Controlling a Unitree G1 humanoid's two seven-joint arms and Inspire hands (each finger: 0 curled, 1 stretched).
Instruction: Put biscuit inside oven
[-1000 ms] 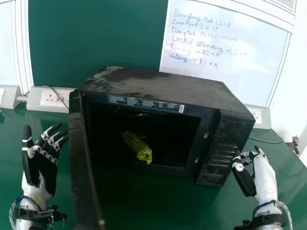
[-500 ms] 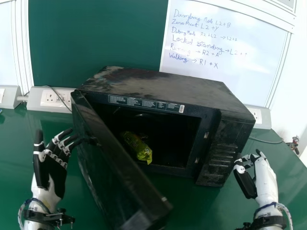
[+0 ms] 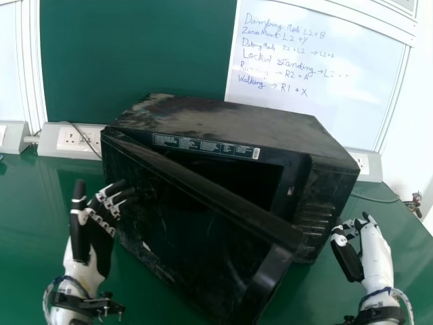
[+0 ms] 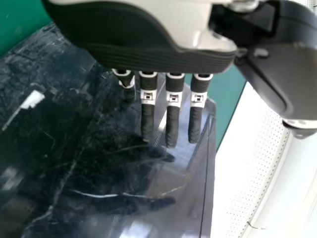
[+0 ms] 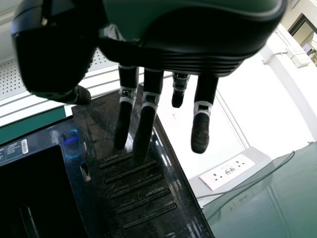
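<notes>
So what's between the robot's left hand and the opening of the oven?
The oven door, standing ajar, lies between the left hand and the opening; the head view shows this.

The black, box-shaped oven (image 3: 216, 122) has a dull, smeared top that looks dusty. Its dark rectangular door (image 4: 99, 173) is glossy, scratched and scuffed. The flat green table (image 3: 27, 210) looks smooth, with a soft sheen; the white socket strip (image 3: 49, 143) looks like smooth plastic.

1 oven (image 3: 223, 120), 2 robot hands (image 3: 101, 245), 1 whiteboard (image 3: 318, 115)
</notes>
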